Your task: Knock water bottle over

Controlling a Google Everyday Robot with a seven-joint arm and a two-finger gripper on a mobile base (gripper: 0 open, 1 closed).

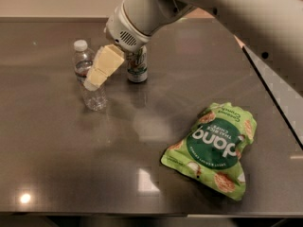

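The water bottle (90,79) stands upright at the left of the dark tabletop, clear and ribbed, with a white cap and a red-and-white label band. My gripper (97,74), with cream-coloured fingers, hangs from the white arm that reaches in from the upper right. Its tip is in front of the bottle's right side in the view and covers part of the label.
A green-and-white soda can (137,65) stands just behind and to the right of the gripper. A green bag of rice chips (213,148) lies at the front right. The table's right edge (274,98) runs diagonally at the right, its front edge along the bottom.
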